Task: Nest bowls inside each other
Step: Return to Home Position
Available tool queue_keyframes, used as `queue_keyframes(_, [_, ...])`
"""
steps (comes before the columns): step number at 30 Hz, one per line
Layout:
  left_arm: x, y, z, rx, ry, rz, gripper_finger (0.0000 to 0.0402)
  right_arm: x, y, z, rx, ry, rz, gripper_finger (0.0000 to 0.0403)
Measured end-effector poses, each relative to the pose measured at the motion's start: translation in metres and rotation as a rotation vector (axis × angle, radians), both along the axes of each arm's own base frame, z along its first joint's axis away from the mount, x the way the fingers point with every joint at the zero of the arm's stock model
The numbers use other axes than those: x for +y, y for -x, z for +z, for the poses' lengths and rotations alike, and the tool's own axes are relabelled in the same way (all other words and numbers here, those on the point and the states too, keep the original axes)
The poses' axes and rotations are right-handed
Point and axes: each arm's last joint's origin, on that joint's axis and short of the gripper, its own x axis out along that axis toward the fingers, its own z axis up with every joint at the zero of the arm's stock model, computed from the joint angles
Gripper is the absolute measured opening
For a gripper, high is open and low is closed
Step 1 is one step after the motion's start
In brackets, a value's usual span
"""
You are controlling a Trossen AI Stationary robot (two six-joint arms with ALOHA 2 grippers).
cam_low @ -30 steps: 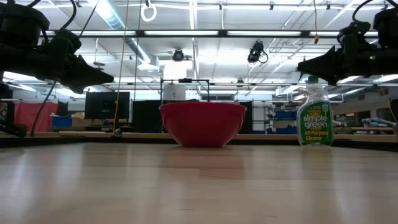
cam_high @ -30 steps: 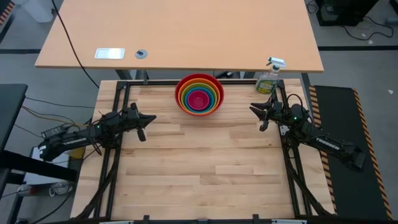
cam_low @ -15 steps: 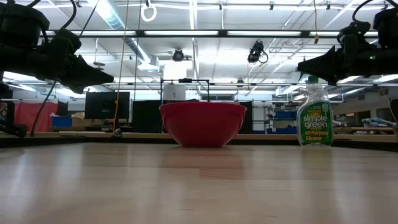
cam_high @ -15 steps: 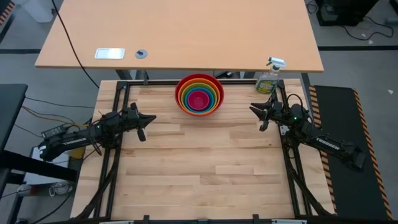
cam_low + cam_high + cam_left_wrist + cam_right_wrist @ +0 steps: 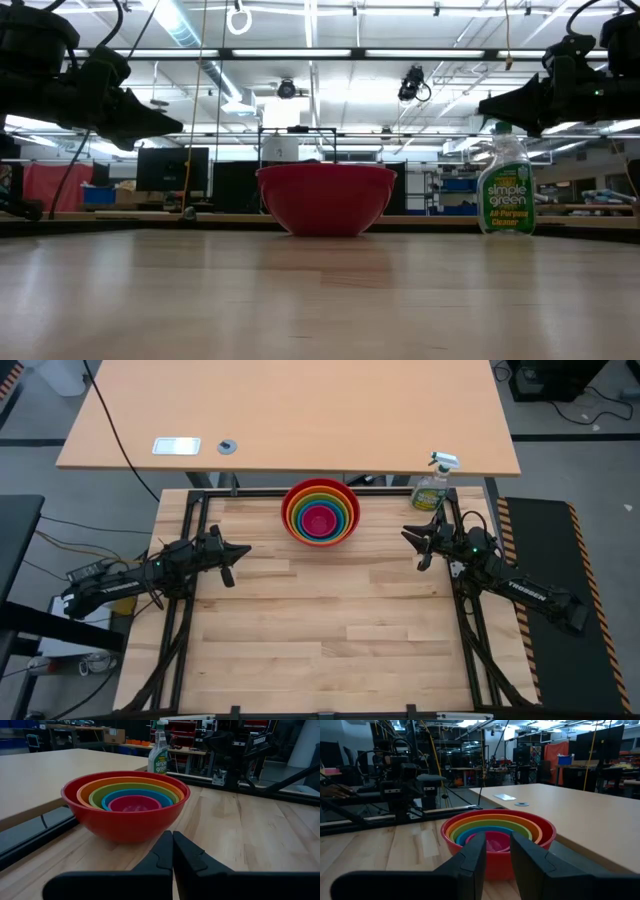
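The bowls (image 5: 320, 512) sit nested at the table's far middle: red outermost, then orange, yellow-green, blue, and pink in the centre (image 5: 134, 803). The red bowl's base rests on the wood (image 5: 325, 198). My left gripper (image 5: 243, 550) hovers shut at the left side, pointing level toward the bowls, its fingertips (image 5: 172, 836) together. My right gripper (image 5: 407, 534) hovers at the right side, open with a narrow gap (image 5: 497, 842), nothing between its fingers.
A green spray bottle (image 5: 432, 484) stands at the far right corner, just beyond my right gripper (image 5: 505, 185). A larger tan table (image 5: 290, 410) lies behind the work table, with a small card (image 5: 176, 446) on it. Bare wood fills the near half.
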Motion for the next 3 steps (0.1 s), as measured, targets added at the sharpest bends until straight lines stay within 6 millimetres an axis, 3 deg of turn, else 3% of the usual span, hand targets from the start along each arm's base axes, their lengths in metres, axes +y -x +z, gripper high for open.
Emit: queue_keyframes(3, [0.0000,0.0000,0.0000,0.000,0.000,0.000,0.0005,0.0000,0.0000,0.0000,0.000,0.000,0.000,0.0096])
